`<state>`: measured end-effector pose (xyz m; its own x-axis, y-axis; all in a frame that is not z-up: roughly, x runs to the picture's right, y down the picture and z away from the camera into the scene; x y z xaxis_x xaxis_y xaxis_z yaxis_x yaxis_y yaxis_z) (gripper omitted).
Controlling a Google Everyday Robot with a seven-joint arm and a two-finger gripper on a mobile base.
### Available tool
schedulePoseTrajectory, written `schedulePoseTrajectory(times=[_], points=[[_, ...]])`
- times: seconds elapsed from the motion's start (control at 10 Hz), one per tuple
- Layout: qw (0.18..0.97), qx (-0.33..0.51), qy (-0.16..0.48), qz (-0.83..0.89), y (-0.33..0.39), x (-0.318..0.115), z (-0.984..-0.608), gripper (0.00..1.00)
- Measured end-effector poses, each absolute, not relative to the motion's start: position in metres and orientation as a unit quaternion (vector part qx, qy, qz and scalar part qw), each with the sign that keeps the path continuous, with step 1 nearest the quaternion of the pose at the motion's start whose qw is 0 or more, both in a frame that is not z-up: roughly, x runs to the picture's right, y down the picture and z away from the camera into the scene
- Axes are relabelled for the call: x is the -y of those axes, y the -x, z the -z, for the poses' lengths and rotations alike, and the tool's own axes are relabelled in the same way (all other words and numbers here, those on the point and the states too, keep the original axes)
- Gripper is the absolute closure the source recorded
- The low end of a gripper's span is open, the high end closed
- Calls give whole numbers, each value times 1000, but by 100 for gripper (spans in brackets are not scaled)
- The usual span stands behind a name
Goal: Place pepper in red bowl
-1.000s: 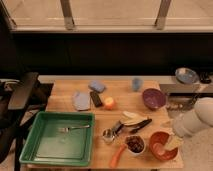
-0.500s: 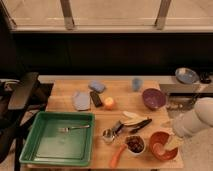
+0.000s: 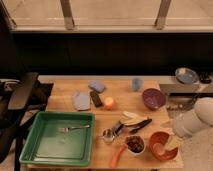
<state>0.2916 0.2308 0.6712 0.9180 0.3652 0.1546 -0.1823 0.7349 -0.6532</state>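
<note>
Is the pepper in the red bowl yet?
Out: the pepper lies on the table left of the white bowl; the end effector hovers by the red bowl.

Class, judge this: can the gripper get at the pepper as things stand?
Probably yes. The gripper is at the right, by the red bowl; the pepper lies uncovered just left of the white bowl. Both bowls sit between them, so it would likely have to come over from above.

**Single camera, high oblique view**

One view only. Looks down and forward from above the near edge of the table (image 3: 120, 90), facing the window wall (image 3: 115, 12). Mid range, whole tabletop in frame. The gripper (image 3: 170, 142) is at lower right, by the red bowl (image 3: 156, 150).
</note>
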Motion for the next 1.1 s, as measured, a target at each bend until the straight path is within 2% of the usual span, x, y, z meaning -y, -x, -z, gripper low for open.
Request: schedulePoseTrajectory(times=[0.3,0.6,1.1], points=[[921,143,335,-138,-289,-230,-673,32],[924,162,339,-68,-250,-225,-673,32],[941,174,286,50,-202,-188,-638,32]])
